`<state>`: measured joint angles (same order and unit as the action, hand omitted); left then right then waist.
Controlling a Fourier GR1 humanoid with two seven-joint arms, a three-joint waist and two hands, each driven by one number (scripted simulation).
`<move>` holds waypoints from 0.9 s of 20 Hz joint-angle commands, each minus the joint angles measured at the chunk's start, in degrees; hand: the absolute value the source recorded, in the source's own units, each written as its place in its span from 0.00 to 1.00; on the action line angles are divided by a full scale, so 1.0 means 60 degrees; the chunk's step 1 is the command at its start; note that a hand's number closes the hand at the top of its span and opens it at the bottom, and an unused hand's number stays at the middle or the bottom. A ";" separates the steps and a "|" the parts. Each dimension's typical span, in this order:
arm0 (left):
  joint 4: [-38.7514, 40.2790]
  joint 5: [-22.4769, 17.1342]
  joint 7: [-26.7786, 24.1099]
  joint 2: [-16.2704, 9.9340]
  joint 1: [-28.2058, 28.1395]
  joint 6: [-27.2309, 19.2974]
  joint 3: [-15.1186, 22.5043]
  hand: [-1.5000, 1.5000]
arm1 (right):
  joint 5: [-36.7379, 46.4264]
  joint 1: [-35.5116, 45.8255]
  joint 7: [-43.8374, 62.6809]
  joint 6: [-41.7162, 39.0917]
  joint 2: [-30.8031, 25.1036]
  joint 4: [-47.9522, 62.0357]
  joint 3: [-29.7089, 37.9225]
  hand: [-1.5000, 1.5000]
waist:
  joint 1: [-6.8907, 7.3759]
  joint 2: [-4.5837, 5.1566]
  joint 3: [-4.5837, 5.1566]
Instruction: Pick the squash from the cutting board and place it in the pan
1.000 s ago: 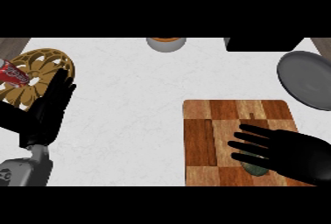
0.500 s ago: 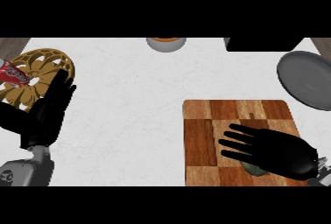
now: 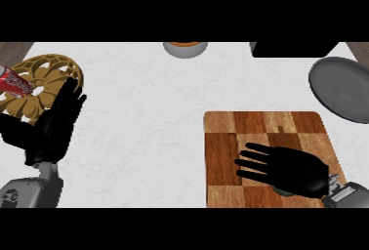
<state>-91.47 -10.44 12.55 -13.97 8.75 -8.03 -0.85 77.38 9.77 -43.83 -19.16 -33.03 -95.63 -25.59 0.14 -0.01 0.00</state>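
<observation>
dark green squash (image 3: 283, 191), mostly under right hand (image 3: 288, 167)

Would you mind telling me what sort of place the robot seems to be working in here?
Most likely a kitchen counter: a wooden cutting board lies on the white counter top, and a grey pan sits at its far right edge.

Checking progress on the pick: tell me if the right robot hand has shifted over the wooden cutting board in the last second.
Yes. The right robot hand has shifted left across the wooden cutting board, fingers spread over it.
</observation>
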 commanded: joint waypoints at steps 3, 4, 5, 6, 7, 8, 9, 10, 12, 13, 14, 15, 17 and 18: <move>0.0121 0.0590 -0.0244 0.0531 0.0106 -0.0348 0.0319 0.50 | 0.0499 0.0145 -0.0839 0.0958 0.0568 0.1095 -0.0543 1.00 | 0.0023 0.0014 -0.0004; 0.0566 0.0472 -0.0241 0.0362 0.0373 -0.0144 0.0045 0.50 | 0.0139 0.0198 -0.1513 0.1394 0.0118 0.1414 0.0134 1.00 | -0.0008 0.0016 -0.0003; 0.0593 0.0074 0.0086 -0.0025 0.0653 0.0156 -0.0498 0.50 | 0.0188 0.0132 -0.1083 0.0088 0.0402 0.0240 -0.0139 1.00 | -0.0030 0.0001 0.0002; -0.0617 0.0206 0.0002 0.0221 -0.0435 0.0139 0.0003 0.50 | 0.0630 -0.0417 -0.0716 0.1112 0.0764 0.0746 -0.0572 1.00 | 0.0023 -0.0009 -0.0002; 0.0609 0.0345 -0.0456 0.0306 0.0081 0.0190 -0.0125 0.50 | 0.0366 -0.0249 -0.1320 0.1476 0.0490 0.1273 -0.0121 1.00 | -0.0018 0.0010 -0.0001; 0.0036 0.0271 0.0131 0.0225 0.0053 0.0134 -0.0212 0.50 | 0.0509 -0.0212 -0.0997 0.0558 0.0746 0.0385 -0.0249 1.00 | -0.0017 -0.0005 0.0000; 0.0533 0.0225 -0.0219 0.0109 0.0316 0.0371 -0.0404 0.50 | 0.0262 0.0109 -0.1407 0.0585 0.0651 0.0703 0.0117 1.00 | -0.0019 0.0003 0.0001; -0.0048 0.0045 0.0254 0.0098 0.0269 0.0434 -0.0338 0.50 | 0.0531 0.0038 -0.1114 0.0536 0.0999 0.0846 -0.0226 1.00 | 0.0000 -0.0002 0.0000; -0.0034 0.0377 0.0096 0.0293 -0.0014 0.0237 -0.0162 0.50 | 0.0040 0.0054 -0.1880 0.1007 0.0553 0.1321 0.0424 1.00 | -0.0004 0.0003 -0.0001; 0.0882 0.0386 -0.0545 0.0395 0.0210 0.0350 -0.0285 0.50 | 0.0155 -0.0480 -0.1715 0.1449 0.0611 0.1272 0.0217 1.00 | -0.0052 0.0012 0.0000; 0.0731 0.0166 -0.0594 0.0150 -0.0077 0.0712 -0.0508 0.50 | 0.0193 0.0263 -0.1553 0.0823 0.1107 0.1479 0.0219 1.00 | 0.0006 0.0009 0.0001; 0.0240 0.0219 0.0072 0.0262 0.0250 0.0317 -0.0430 0.50 | -0.0070 0.0302 -0.1650 0.0549 0.1178 0.1374 0.0270 1.00 | 0.0007 0.0004 0.0000; 0.0445 0.0199 -0.0193 0.0231 0.0115 0.0432 -0.0383 0.50 | -0.0438 -0.0300 0.0244 -0.0013 0.1462 0.1535 0.1359 1.00 | -0.0098 0.0005 0.0003; 0.0288 0.0149 -0.0080 0.0158 0.0033 0.0444 -0.0427 0.50 | -0.0721 -0.0460 0.0927 -0.0285 0.1670 0.1785 0.1991 1.00 | -0.0150 -0.0003 0.0001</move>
<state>-89.05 -9.13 11.67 -12.70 9.49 -5.70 -3.08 76.10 9.03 -46.32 -16.50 -26.50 -88.80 -20.47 -0.29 -0.35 0.51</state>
